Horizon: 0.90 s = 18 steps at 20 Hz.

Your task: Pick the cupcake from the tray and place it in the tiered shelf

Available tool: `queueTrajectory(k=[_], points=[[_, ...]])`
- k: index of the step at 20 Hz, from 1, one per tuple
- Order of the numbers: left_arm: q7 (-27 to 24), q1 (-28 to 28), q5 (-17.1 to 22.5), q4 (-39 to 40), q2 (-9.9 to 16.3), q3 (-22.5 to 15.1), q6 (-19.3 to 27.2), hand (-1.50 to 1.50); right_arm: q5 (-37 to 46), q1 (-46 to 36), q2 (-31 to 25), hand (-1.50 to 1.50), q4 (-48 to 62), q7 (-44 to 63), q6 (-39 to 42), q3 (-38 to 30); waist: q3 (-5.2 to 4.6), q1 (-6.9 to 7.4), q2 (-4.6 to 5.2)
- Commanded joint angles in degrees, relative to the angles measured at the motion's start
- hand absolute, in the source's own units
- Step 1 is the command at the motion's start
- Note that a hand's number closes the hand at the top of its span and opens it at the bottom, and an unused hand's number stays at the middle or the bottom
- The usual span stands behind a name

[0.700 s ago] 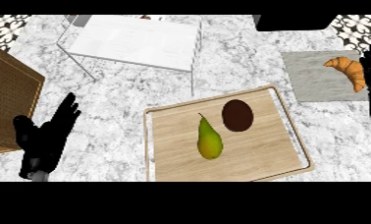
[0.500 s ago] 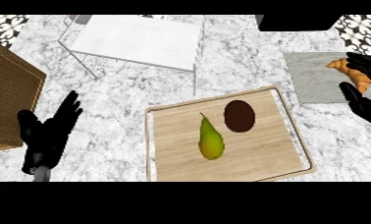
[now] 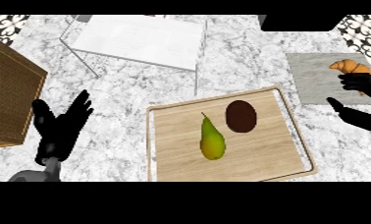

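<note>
Marble tabletop [image 3: 239, 61] seen from above. A wooden tray [image 3: 282, 161] lies toward the near edge, right of centre, and carries two things: the dark brown cupcake [image 3: 240, 116] in its far half and a green pear [image 3: 211, 140] just to the cupcake's left, the two close but apart. The white tiered shelf [image 3: 141, 41] stands toward the far edge, left of centre, its near right leg close to the tray. A brown woven box [image 3: 16, 95] sits at the left edge. A grey mat [image 3: 315, 78] at the right edge bears a croissant [image 3: 349, 65]. Left hand [image 3: 59, 130] — fingers spread wide, holding nothing — rests near the near-left corner. Right hand [image 3: 355, 112] shows only partly at the right edge, beside the tray — its fingers appear relaxed and hold nothing.
</note>
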Motion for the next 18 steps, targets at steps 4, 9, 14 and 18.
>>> queueTrajectory(k=[4, 9, 14, 18], points=[[-0.37, -2.56, -1.04, 5.02, -3.62, 0.49, -0.06, 0.00, -2.57, 4.14, -3.68, -1.50, -6.40, -1.88, 13.59, 1.17, -0.03, -0.56, -0.21], [-0.98, 1.19, -1.60, 2.46, -1.85, 1.11, -1.35, 0.00, -5.66, 8.75, -6.85, -1.50, -24.28, 11.48, 16.94, 3.09, -0.11, -0.96, -0.47], [-1.00, 0.08, -1.83, 3.59, -2.48, 1.52, -2.69, 0.00, -3.17, 5.49, -9.45, -1.50, -31.11, 24.38, 16.97, 5.92, -0.10, -0.38, -0.29], [1.92, -2.92, -2.51, 3.20, -3.03, 1.86, -0.70, 0.00, -0.02, -0.71, -6.93, -1.50, -37.92, 42.19, 10.17, 11.56, -0.11, 0.07, -0.21]])
